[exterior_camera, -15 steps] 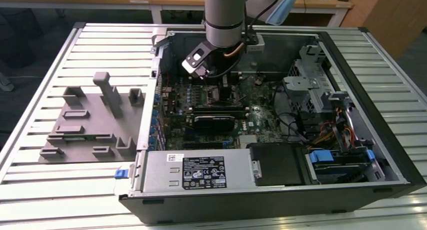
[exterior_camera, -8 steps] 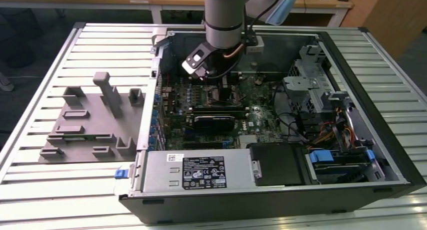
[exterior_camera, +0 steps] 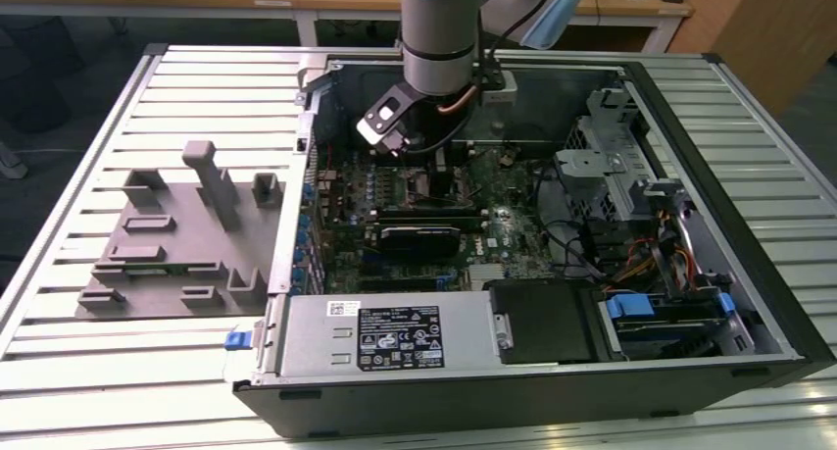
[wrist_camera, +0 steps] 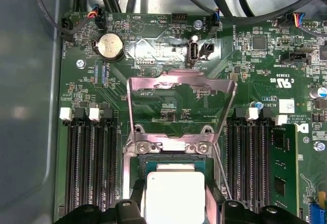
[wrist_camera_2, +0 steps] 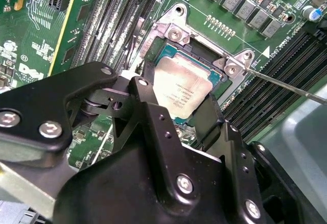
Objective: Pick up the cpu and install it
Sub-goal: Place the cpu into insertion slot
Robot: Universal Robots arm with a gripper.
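Holder blocks (exterior_camera: 183, 244): grey, on the surface (exterior_camera: 66, 362), at the exterior view's left.
Computer case (exterior_camera: 523, 401): just beside them, open, with the arm inside.
Cpu (wrist_camera: 173, 193): in or just above the socket (wrist_camera_2: 176, 34); I cannot tell which. The load plate (wrist_camera: 179, 93) is raised.
Jaws: the gripper (wrist_camera_2: 181, 103) is closed to the chip's width, pinching two opposite edges.
Handling: probably light, stiff and slick-topped, with a delicate underside. Best held by the bare edges and kept level.

Black label (exterior_camera: 399, 338) w/ white print & symbols on power supply (exterior_camera: 304, 342), lower centre of exterior view. Faint print on cpu (wrist_camera_2: 183, 88) lid; white silkscreen across motherboard (wrist_camera: 245, 75).
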